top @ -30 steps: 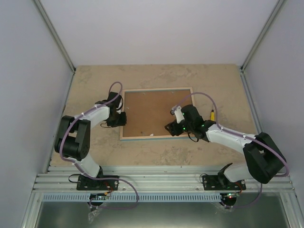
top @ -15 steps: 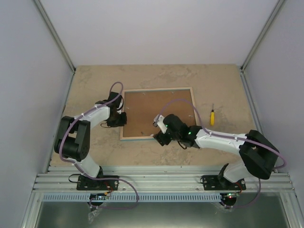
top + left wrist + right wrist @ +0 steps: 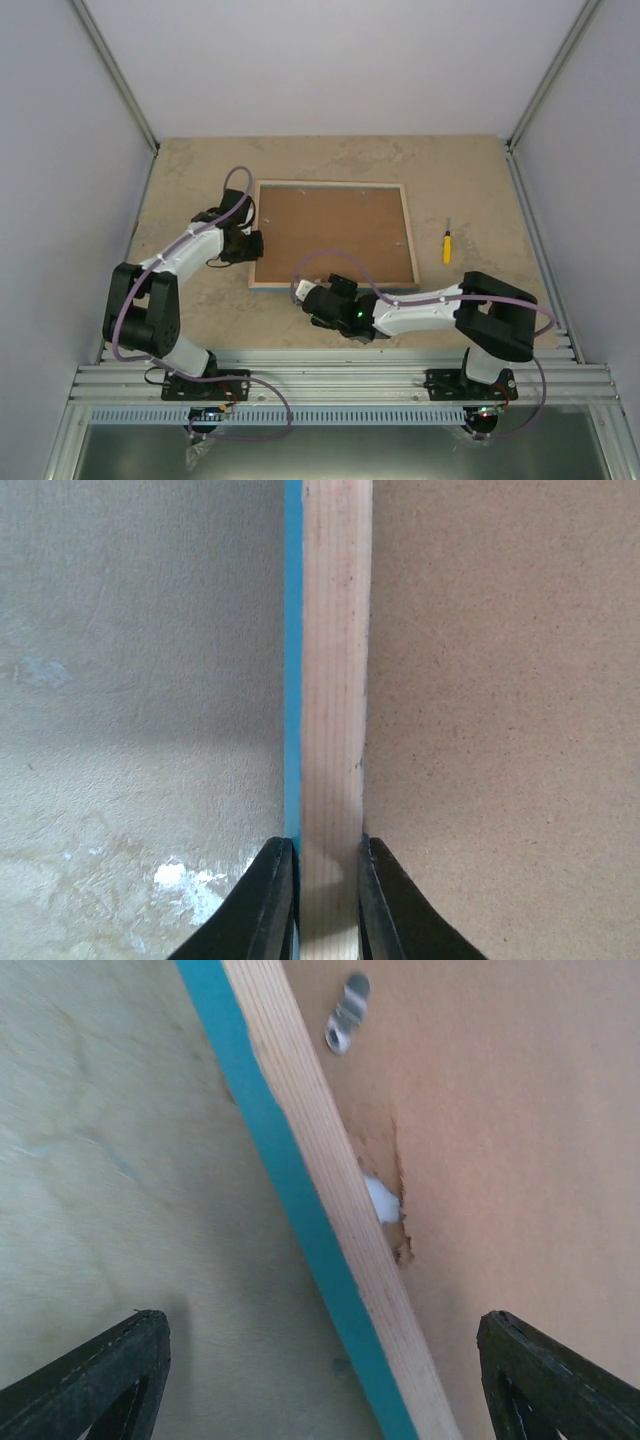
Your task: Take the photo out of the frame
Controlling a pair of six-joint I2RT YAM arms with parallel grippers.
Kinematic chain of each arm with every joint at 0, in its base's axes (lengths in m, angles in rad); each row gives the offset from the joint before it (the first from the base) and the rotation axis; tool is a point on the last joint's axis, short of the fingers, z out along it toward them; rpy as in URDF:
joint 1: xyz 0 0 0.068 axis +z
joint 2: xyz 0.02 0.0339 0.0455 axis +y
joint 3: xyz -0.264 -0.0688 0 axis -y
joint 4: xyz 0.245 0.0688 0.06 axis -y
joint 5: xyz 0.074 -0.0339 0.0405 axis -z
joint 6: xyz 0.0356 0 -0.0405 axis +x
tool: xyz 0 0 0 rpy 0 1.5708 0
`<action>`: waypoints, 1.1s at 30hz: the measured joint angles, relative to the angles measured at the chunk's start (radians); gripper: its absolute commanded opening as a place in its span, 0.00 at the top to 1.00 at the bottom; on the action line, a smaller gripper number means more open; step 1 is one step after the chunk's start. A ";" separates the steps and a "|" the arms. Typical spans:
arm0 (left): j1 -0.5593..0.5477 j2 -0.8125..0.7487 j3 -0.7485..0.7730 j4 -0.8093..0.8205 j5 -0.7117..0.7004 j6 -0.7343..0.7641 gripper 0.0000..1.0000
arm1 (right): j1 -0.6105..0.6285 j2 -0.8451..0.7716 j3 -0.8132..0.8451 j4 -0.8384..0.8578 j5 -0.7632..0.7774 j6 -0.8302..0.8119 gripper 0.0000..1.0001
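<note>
The frame (image 3: 335, 232) lies back side up on the table, its brown fibreboard panel facing me and its turquoise edge showing along the rails. The photo is hidden under the panel. My left gripper (image 3: 250, 243) is shut on the frame's left rail; in the left wrist view the fingers (image 3: 272, 900) pinch the wooden rail (image 3: 333, 680) from both sides. My right gripper (image 3: 308, 296) is open and empty just off the frame's near edge, close to its middle. In the right wrist view (image 3: 320, 1360) the jaws stand wide apart over the rail (image 3: 330, 1220), not touching it.
A small yellow screwdriver (image 3: 447, 244) lies on the table right of the frame. The panel has a torn spot with white showing (image 3: 383, 1200) and a metal clip (image 3: 346, 1014) near the near rail. Grey walls close in the table on three sides.
My right arm has swung left and towards me, from over the panel's right part to near the middle of the frame's near rail. The left gripper has stayed on the left rail.
</note>
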 measured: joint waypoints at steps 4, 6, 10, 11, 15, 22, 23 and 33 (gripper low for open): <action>0.000 -0.023 0.000 -0.008 -0.006 0.000 1.00 | 0.015 0.074 0.000 0.039 0.154 -0.061 0.17; 0.000 -0.030 0.000 -0.010 -0.006 0.000 1.00 | 0.016 0.100 0.000 0.076 0.214 -0.095 0.18; 0.000 -0.039 0.000 -0.010 -0.006 0.000 1.00 | 0.016 0.137 0.000 0.175 0.306 -0.181 0.19; 0.000 -0.043 0.000 -0.010 -0.006 0.000 1.00 | 0.016 0.151 0.000 0.203 0.325 -0.206 0.20; 0.000 -0.058 0.000 -0.010 -0.005 0.000 1.00 | 0.016 0.211 -0.001 0.307 0.380 -0.303 0.23; 0.000 -0.071 -0.001 -0.010 -0.002 0.000 0.99 | 0.017 0.288 0.004 0.465 0.467 -0.404 0.29; 0.000 -0.071 -0.001 -0.010 -0.002 0.000 0.98 | 0.017 0.297 0.006 0.480 0.475 -0.412 0.30; 0.000 -0.089 -0.013 -0.009 -0.004 -0.002 0.90 | 0.017 0.357 0.010 0.600 0.527 -0.509 0.72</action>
